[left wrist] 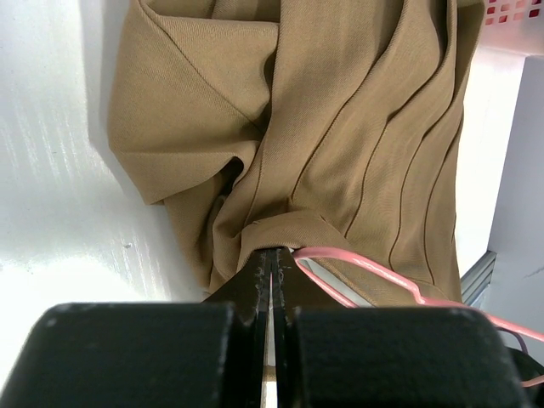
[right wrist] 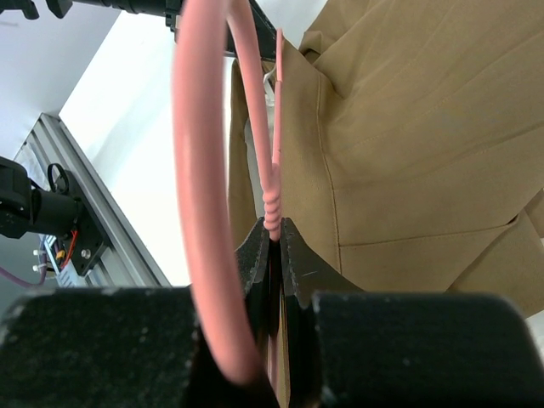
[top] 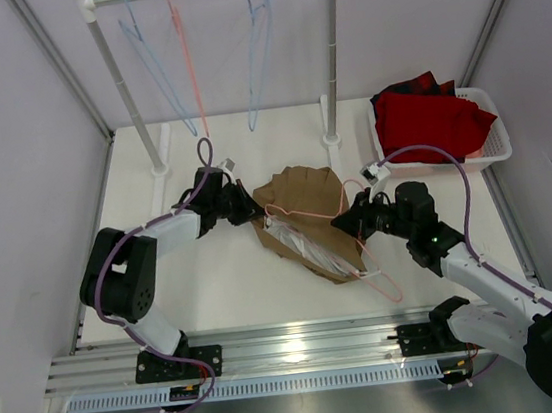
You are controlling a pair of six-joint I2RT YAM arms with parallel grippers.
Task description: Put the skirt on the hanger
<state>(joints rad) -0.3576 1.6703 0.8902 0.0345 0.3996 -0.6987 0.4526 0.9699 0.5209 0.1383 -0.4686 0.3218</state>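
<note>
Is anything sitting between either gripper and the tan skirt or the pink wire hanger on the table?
Nothing visible does. The left gripper is shut on a fold of the tan-brown cloth skirt, and the right gripper is shut on the twisted neck of the salmon-pink wire hanger, which lies partly across the skirt.

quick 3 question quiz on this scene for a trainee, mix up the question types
1. True or false: the right gripper is shut on the thin salmon-pink wire hanger.
2. With respect to the soft tan-brown cloth skirt, the left gripper is: A open above it, B shut on its edge, C nowhere near it.
3. Fill in: the red cloth garment lies in the white plastic ____ at the table's far right.

Key: 1 true; 2 B; 3 basket.
</note>
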